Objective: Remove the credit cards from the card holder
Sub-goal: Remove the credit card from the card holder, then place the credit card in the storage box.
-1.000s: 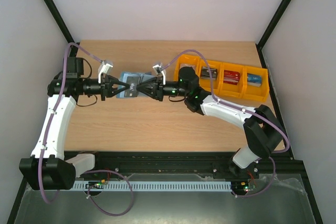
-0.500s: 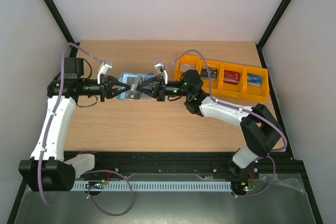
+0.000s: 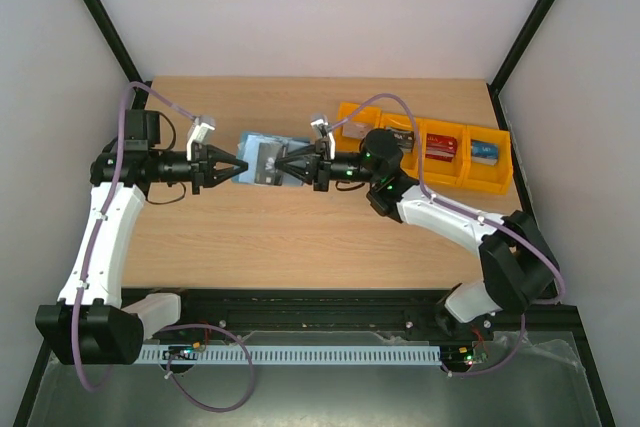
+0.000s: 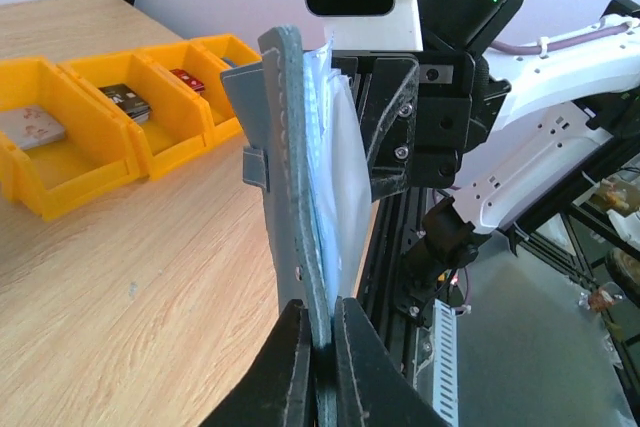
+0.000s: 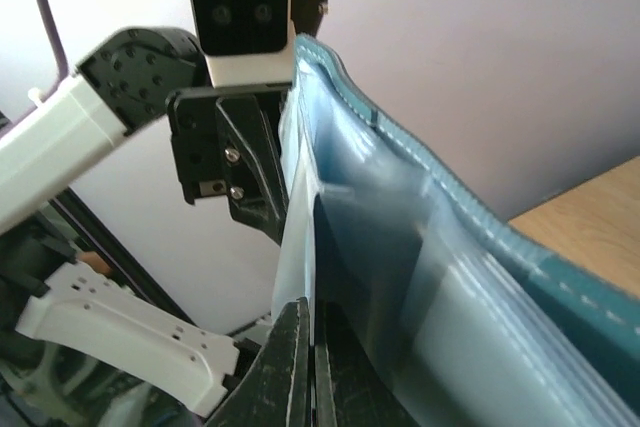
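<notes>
Teal card holder (image 3: 262,159) hangs above the table (image 3: 300,237) in the overhead view, stretched between the two arms. The left gripper (image 3: 241,167) grips its left end and the right gripper (image 3: 280,169) an inner layer near its middle. A dark grey patch shows in the spread wallet; I cannot tell whether it is a card. Just behind the right arm, the orange bins (image 3: 430,169) hold credit cards (image 3: 441,147), one per compartment: grey, black, red and blue.

From the left wrist, the left gripper (image 4: 320,347) is pressed together on the wallet's stitched lower edge, with the card holder (image 4: 285,167) standing upright, edge-on. Pale inner sleeves (image 4: 338,187) fan away from the cover towards the right gripper (image 4: 392,117) beyond.

From the right wrist, the right gripper (image 5: 305,357) is pinched on a thin pale inner layer of the card holder (image 5: 500,267), with the left gripper (image 5: 245,162) facing it across the wallet. Whether a card lies inside that pinch is hidden.

Judging by the filled bins, the task looks well advanced, and the step in hand seems to be opening or checking the pockets for a remaining card. The next move probably calls for the left arm to hold firm. The right should release the sleeve, find a card's bare edge and draw it straight out along the pocket, without dragging the soft wallet along.
</notes>
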